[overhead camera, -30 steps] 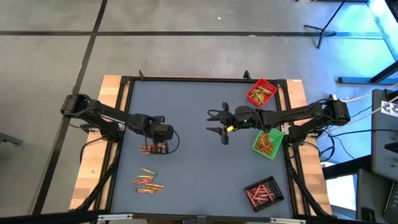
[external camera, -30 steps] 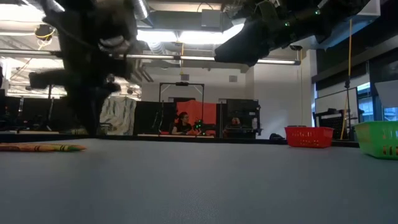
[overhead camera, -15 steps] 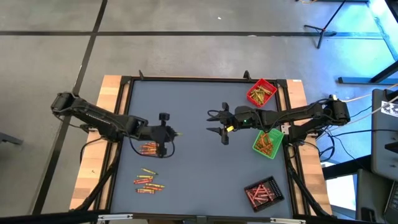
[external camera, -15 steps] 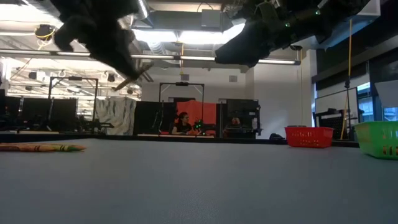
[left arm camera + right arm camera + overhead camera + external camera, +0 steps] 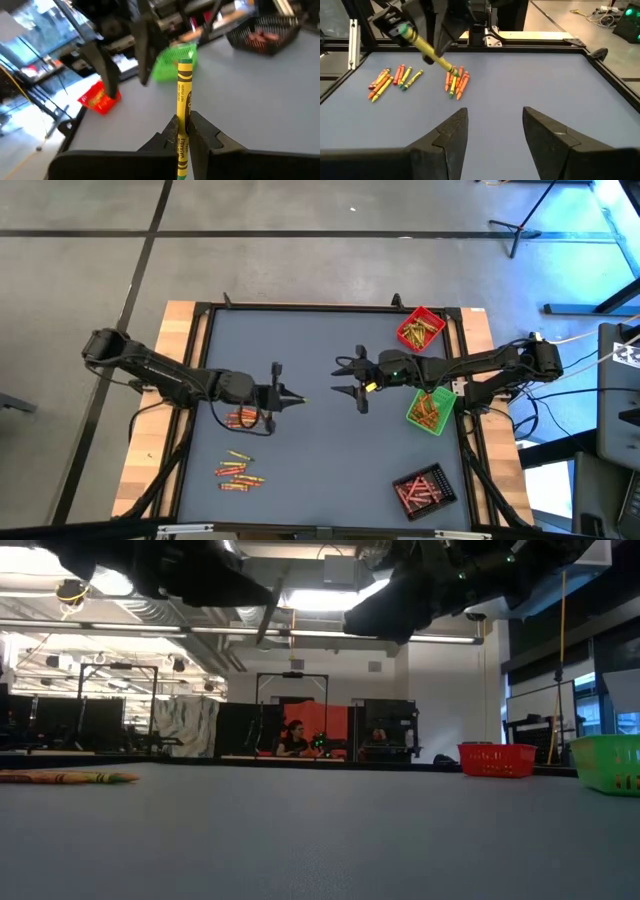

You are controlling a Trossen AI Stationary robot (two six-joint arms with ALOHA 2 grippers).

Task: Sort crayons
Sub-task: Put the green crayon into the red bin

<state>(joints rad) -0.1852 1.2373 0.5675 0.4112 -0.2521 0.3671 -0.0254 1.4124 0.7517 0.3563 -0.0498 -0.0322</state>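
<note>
Left gripper [image 5: 183, 131] hangs above the bench [image 5: 320, 450], left of centre, fingers [image 5: 206, 134] closed tight on one yellow crayon [image 5: 183, 102] with a green tip. The crayon is pinched near its middle between the two fingers and juts well out past their tips — in the right wrist view it shows as a slanted yellow stick [image 5: 422, 46] clear of the surface. Just under and behind that gripper lies a small cluster of orange and red crayons [image 5: 240, 418] on the bench; a second loose cluster [image 5: 236, 470] sits nearer the front-left corner. Right gripper [image 5: 492, 131] hovers over the bench middle, right of the left one, fingers [image 5: 451, 131] parted and holding nothing. Three trays line the right edge: red tray [image 5: 420, 329] at the back-right corner, green tray [image 5: 431, 409] midway, black tray [image 5: 423, 489] toward the front-right corner — each with crayons inside. In the low view, crayons [image 5: 68, 777] lie flat at far left.
</note>
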